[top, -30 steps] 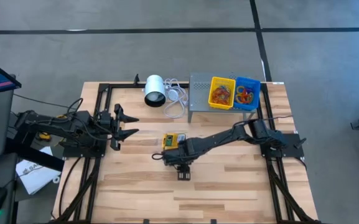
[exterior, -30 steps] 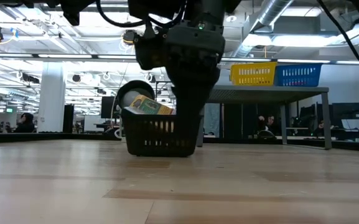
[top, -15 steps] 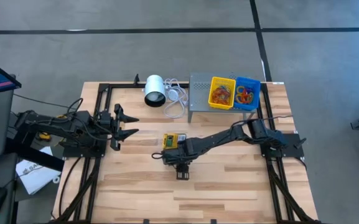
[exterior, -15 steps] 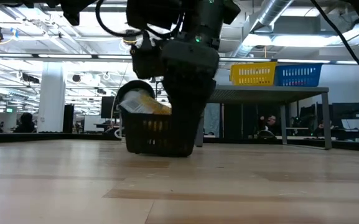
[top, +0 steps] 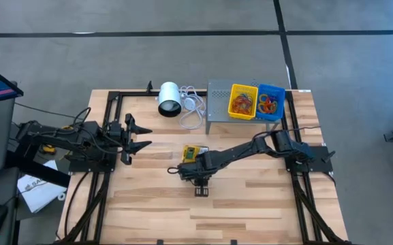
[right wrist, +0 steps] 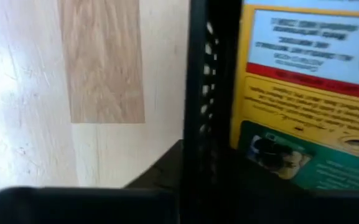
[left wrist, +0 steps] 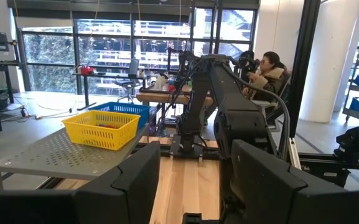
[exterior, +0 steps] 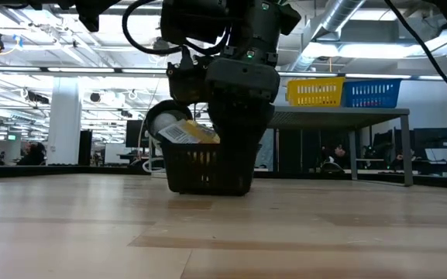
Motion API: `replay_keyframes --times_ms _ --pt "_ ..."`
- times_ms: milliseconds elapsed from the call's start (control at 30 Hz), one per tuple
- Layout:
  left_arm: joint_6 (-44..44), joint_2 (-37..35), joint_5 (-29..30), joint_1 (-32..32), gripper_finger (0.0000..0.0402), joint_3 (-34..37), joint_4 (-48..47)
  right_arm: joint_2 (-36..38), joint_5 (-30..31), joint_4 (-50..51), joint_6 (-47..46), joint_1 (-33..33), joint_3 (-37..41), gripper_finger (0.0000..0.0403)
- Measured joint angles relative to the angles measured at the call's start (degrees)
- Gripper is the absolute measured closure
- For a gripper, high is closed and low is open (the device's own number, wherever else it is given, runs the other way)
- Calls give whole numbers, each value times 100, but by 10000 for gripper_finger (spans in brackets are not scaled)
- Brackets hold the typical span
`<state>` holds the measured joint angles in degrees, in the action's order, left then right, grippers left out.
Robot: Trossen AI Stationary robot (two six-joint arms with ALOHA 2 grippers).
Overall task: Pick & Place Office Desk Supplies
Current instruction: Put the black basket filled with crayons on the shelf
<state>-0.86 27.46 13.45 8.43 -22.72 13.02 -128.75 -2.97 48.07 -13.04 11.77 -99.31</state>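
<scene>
Right gripper (top: 195,170) down at mid-table on the black bin (exterior: 208,169), fingers straddling the bin's wall, one inside and one outside per the right wrist view; looks closed on the wall, though the fingertips are mostly hidden, so only probably a firm grasp. Black bin sitting on the table (top: 250,204), not lifted. Yellow-and-green packet (top: 191,153) lying tilted in the bin, one edge poking above the rim in the low view; label close up in the right wrist view (right wrist: 310,93).

Left gripper (top: 136,136) parked at the table's left edge, well apart from everything, fingers spread and empty.

Yellow bin (top: 243,101) and blue bin (top: 271,100) side by side, touching, on top of the grey perforated stand (top: 218,102) at the back. Both already hold tangles of rubber bands (top: 242,104), mostly orange and red in the yellow one, mixed colours in the blue. White cylinder (top: 169,99) with cable beside the stand, not part of the job.

Progress judgement: well along. Bands sorted, no loose supplies seen on the tabletop, packet binned. Likely left: moving the black bin to its final spot, perhaps next to the other two, then letting go.
</scene>
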Motion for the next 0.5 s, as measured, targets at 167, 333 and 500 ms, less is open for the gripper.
replay_keyframes --times_ms 167,333,500 --pt "0 0 1 0 206 0 0 20 90 37 80 15 -11 391" --pt "-2 0 0 0 206 0 0 20 165 129 23 62 -16 399" --pt "-1 0 0 0 206 0 2 44 328 415 39 168 -232 401"
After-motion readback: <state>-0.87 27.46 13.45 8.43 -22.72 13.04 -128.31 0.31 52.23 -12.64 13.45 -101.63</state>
